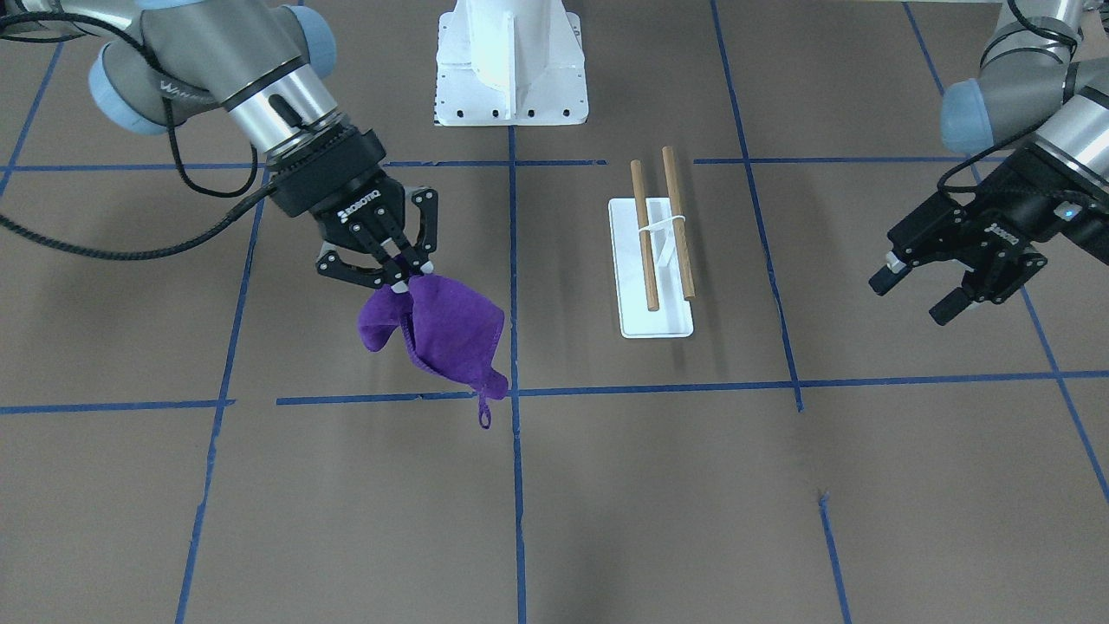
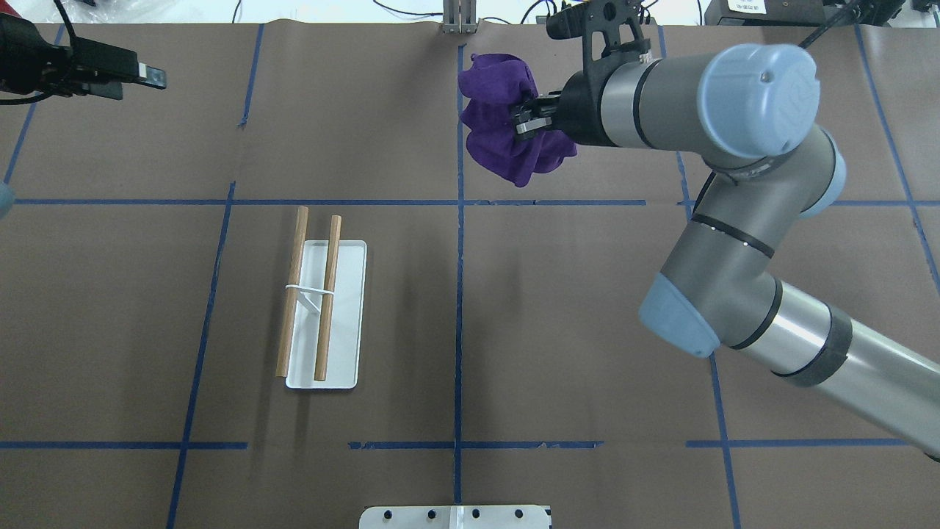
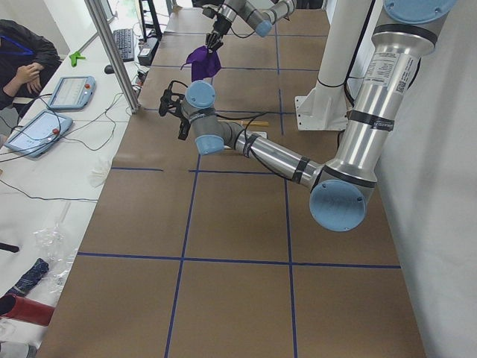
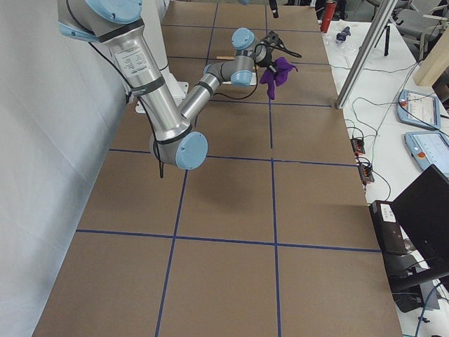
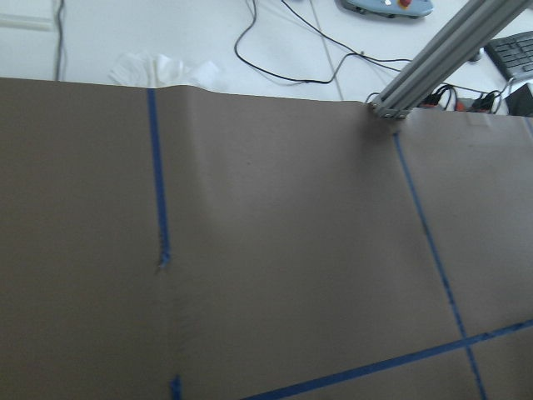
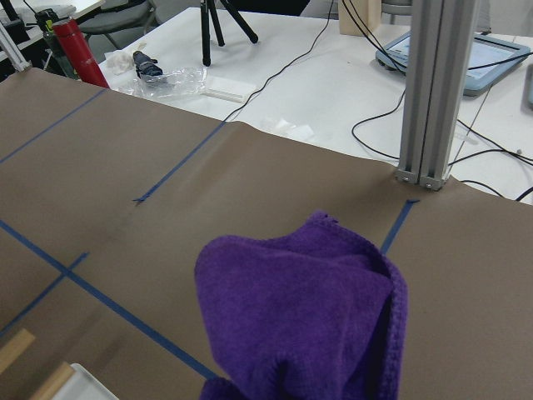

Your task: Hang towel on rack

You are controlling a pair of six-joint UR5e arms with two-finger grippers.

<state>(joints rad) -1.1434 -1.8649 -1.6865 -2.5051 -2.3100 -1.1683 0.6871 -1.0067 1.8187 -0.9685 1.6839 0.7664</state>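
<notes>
The purple towel [image 1: 442, 334] hangs bunched from my right gripper [image 1: 403, 277], which is shut on its upper edge and holds it above the table; its small loop dangles below. It also shows in the overhead view [image 2: 499, 132] and fills the bottom of the right wrist view [image 6: 308, 325]. The rack [image 1: 663, 234] stands near the table's middle, with two brown dowels over a white base [image 2: 349, 294], well apart from the towel. My left gripper [image 1: 910, 297] is open and empty, off to the rack's other side, above the table.
The white robot pedestal [image 1: 511, 78] stands at the table's robot-side edge. Blue tape lines [image 1: 515, 485] cross the brown table cover. An aluminium post [image 6: 433, 92] rises at the far edge near the towel. An operator [image 3: 22, 67] sits beyond the table.
</notes>
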